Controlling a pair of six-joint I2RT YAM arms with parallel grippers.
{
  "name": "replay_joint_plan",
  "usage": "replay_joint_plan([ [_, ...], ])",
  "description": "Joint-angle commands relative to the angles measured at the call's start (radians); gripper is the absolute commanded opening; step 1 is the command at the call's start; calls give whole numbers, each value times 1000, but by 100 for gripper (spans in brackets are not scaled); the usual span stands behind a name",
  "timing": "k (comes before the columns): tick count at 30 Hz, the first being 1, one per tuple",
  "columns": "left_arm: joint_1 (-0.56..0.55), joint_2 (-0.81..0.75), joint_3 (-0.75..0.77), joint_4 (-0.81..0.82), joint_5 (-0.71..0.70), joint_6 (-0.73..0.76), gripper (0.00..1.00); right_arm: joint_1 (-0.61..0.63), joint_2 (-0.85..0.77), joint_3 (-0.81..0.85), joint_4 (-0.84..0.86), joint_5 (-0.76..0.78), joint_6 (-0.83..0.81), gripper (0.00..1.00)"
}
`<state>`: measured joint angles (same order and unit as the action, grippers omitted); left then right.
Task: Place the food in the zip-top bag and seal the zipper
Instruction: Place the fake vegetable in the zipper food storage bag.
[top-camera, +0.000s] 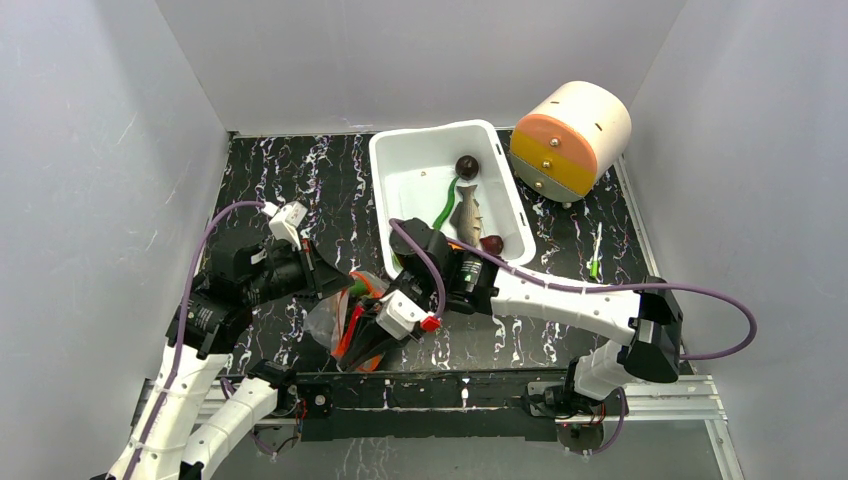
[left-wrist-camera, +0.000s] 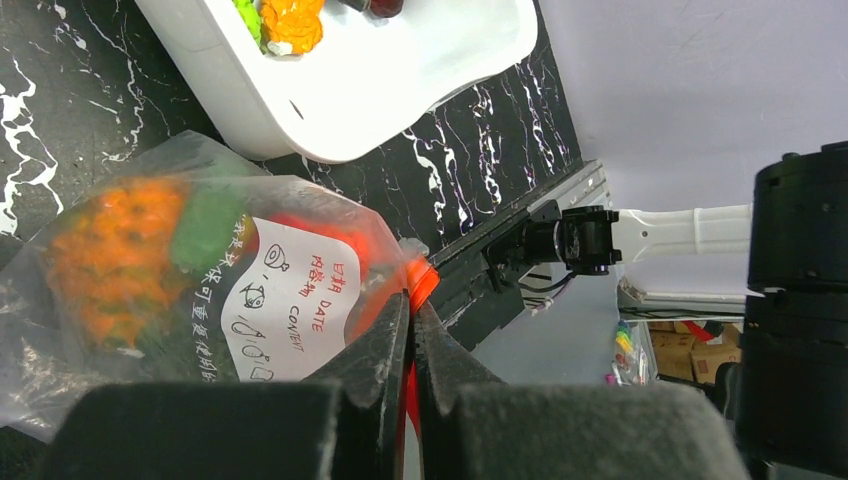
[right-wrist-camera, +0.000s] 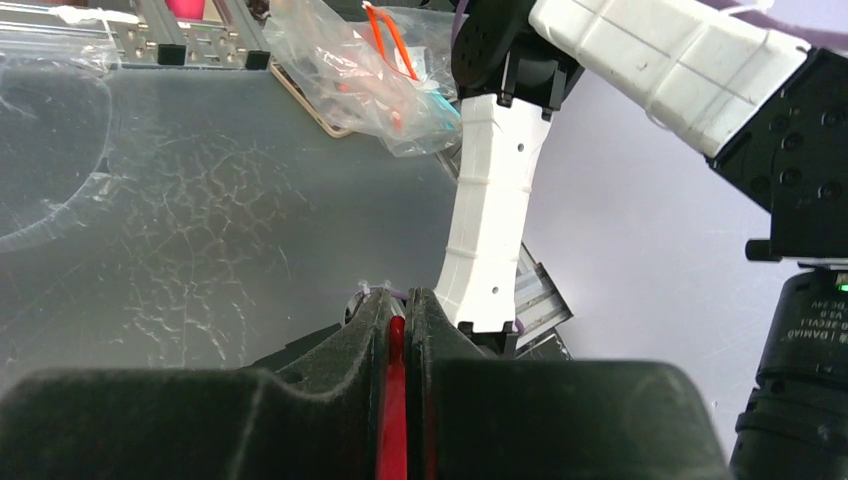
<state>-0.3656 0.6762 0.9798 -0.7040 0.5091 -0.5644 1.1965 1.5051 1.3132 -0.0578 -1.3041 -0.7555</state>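
Nearest the arm bases, the bag (top-camera: 325, 322) is slumping low over the table at about 7 o'clock from the white tub (top-camera: 410, 185), with an orange and green toy (left-wrist-camera: 120, 250) showing through its film. The left gripper (left-wrist-camera: 412, 300) is pinching tight on the red-orange zipper (left-wrist-camera: 422, 282), and the right gripper (right-wrist-camera: 398, 305) is clamping a red strip that looks to be the same zipper. Sealing well, I judge, is calling for one gripper anchoring the strip while the other is running along it level, keeping both lips lined up and the film taut. Farther off, a fish (top-camera: 467, 215) and other food are lying in the tub, so filling looks unfinished. At 2 o'clock from the tub a cream and orange drum (top-camera: 570, 135) is resting on the black marbled table (top-camera: 270, 180), with plain grey walls (top-camera: 100, 150) closing in three sides.
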Motion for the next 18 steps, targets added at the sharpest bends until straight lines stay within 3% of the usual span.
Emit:
replay_joint_plan([
  [1,1,-16,-10,43,34,-7,0,15,-43,41,-10,0,-21,0],
  [9,1,-13,-10,34,50,-1,0,18,-40,13,-38,11,-49,0],
  [15,1,-8,9,17,120,45,0,18,24,140,-446,161,-327,0],
  [18,0,-10,13,22,168,49,0,18,53,194,-548,174,-405,0],
])
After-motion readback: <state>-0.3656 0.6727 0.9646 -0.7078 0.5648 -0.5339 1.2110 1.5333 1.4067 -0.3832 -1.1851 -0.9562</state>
